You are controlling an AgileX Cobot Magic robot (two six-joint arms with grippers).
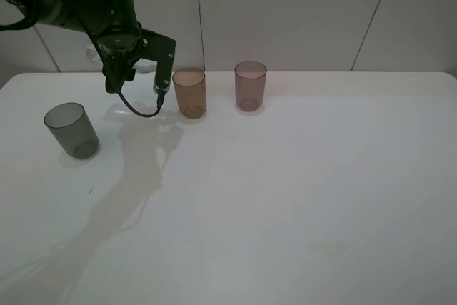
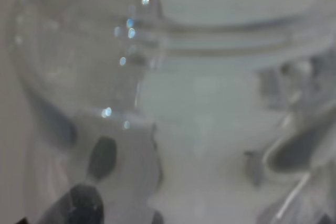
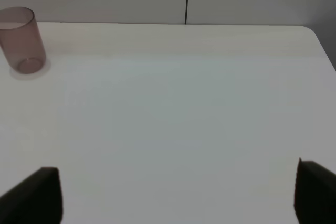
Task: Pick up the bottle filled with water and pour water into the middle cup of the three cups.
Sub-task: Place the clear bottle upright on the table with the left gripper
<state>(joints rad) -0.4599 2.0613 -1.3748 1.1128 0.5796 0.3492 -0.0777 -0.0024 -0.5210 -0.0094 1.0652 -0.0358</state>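
My left gripper is at the back left of the table, just left of the amber-brown middle cup. It is shut on the clear bottle, which is lifted off the table and mostly hidden by the gripper. The bottle's blurred clear body and threaded neck fill the left wrist view. The dark grey cup stands nearer the front on the left, and the mauve-pink cup stands right of the amber one. My right gripper is open and empty over bare table, out of the exterior high view.
The white table runs up to a white panelled wall at the back. The mauve-pink cup also shows far off in the right wrist view. A black cable loop hangs below the left gripper.
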